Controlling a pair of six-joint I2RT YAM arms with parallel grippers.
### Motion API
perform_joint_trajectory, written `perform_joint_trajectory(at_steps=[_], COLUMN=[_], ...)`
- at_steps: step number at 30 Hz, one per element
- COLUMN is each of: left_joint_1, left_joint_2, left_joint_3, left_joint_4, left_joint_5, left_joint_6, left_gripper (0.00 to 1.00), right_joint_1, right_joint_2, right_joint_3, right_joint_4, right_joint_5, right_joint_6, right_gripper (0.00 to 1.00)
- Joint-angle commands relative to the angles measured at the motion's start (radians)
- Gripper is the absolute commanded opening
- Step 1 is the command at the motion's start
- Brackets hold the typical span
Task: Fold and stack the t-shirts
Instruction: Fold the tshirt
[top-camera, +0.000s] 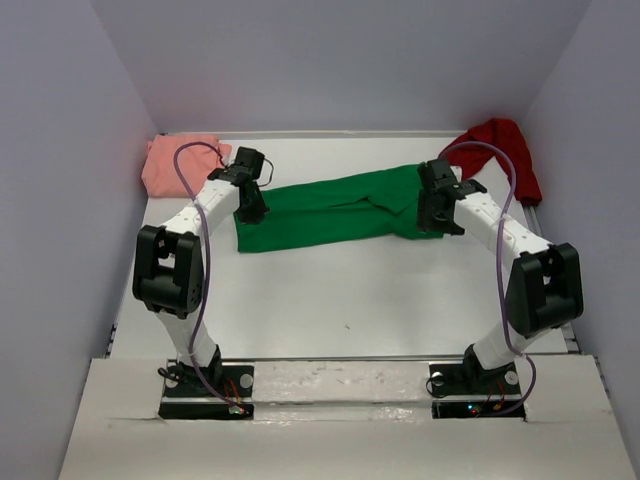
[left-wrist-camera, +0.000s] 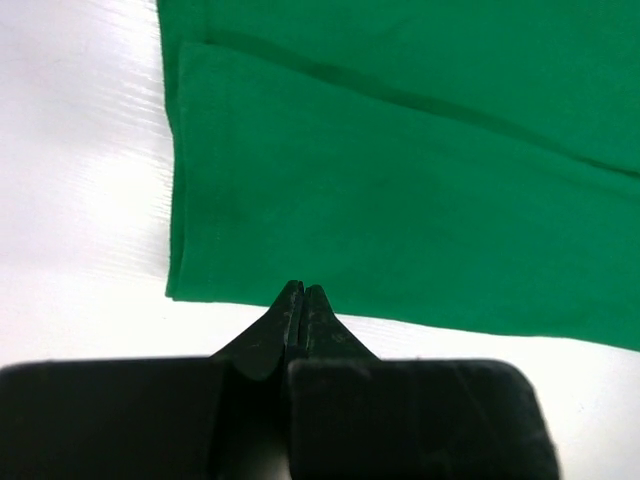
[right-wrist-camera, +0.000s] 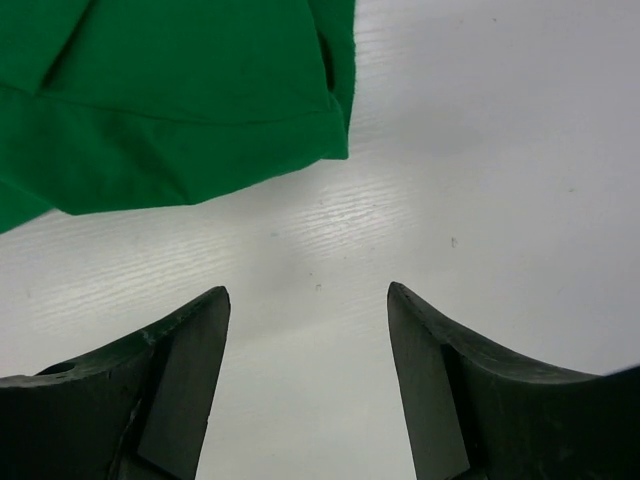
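Note:
A bright green t-shirt (top-camera: 330, 210) lies folded into a long strip across the middle of the table. At its left end my left gripper (top-camera: 249, 208) is shut, and its tips (left-wrist-camera: 302, 290) meet over the near hem of the green cloth (left-wrist-camera: 400, 190) with no cloth showing between them. My right gripper (top-camera: 433, 220) stands open at the strip's right end, over bare table (right-wrist-camera: 308, 292), and the green cloth (right-wrist-camera: 180, 110) lies just beyond its fingers. The salmon-pink t-shirt (top-camera: 175, 165) lies folded in a flat square at the back left. The dark red t-shirt (top-camera: 505, 150) is bunched at the back right.
Grey walls close in the white table (top-camera: 350, 290) at the left, back and right. Both arm bases stand at the near edge, with purple cables looping along each arm.

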Motion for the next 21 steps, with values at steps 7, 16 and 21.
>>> perform_joint_trajectory(at_steps=[7, 16, 21], left_joint_1=[0.049, 0.059, 0.054], left_joint_2=[0.063, -0.127, -0.182], left_joint_3=[-0.055, -0.163, -0.186], left_joint_4=[-0.026, -0.042, -0.076], left_joint_5=[0.076, -0.055, -0.1], left_joint_6=[0.006, -0.096, -0.11], left_gripper=[0.0, 0.31, 0.31], right_joint_1=[0.002, -0.019, -0.019], right_joint_2=[0.016, -0.007, 0.016], right_joint_3=[-0.02, 0.02, 0.033], right_joint_4=[-0.007, 0.017, 0.02], right_joint_5=[0.079, 0.015, -0.002], right_joint_6=[0.043, -0.007, -0.029], right_gripper=[0.67, 0.68, 0.68])
